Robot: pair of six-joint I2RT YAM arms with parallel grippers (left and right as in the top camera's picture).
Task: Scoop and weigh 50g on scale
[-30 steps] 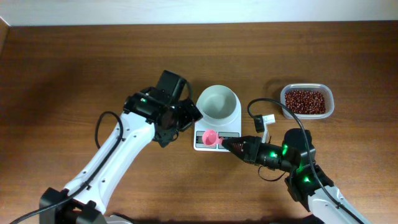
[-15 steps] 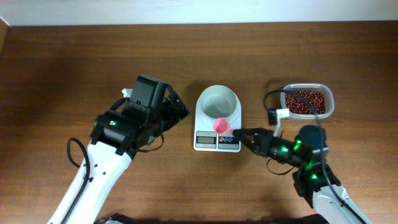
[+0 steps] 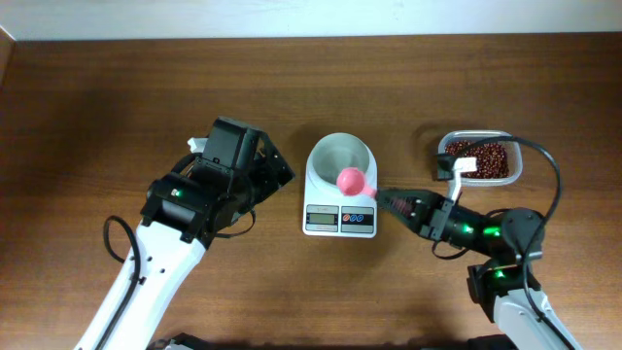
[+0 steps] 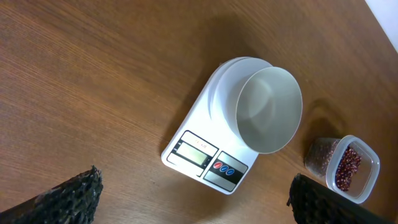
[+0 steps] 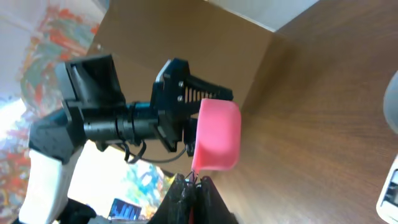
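Obs.: scale [image 3: 338,216] sits mid-counter, white bowl [image 3: 340,158] on its platform. The bowl looks empty. Display [image 4: 194,152] is too small to read.

Right pincer [image 3: 382,198] is pressed together on the handle of the pink scoop [image 3: 352,181]. The scoop head hangs over the near rim of the bowl, above the scale. No beans visible in it from overhead, and the wrist view shows only its outside.

Left pincer [image 3: 278,175] is spread wide and carries nothing. It is parked just left of the scale, not touching it.

Clear container of red beans [image 3: 477,157] stands on the counter [image 3: 117,107] to the right, well apart from the scale.

Judgement: nothing weighed yet. The step in hand is taking the scoop across to the beans for a first load.

Method notes:
- Lift clear of the bowl rim before swinging right. A knock would shift the bowl and upset the reading.
- Black cable [image 3: 544,160] loops past the container's edge, so approach from the near side.
- Enter the beans at a shallow angle, level out, take partial loads.
- Keep the left pincer off the platform.
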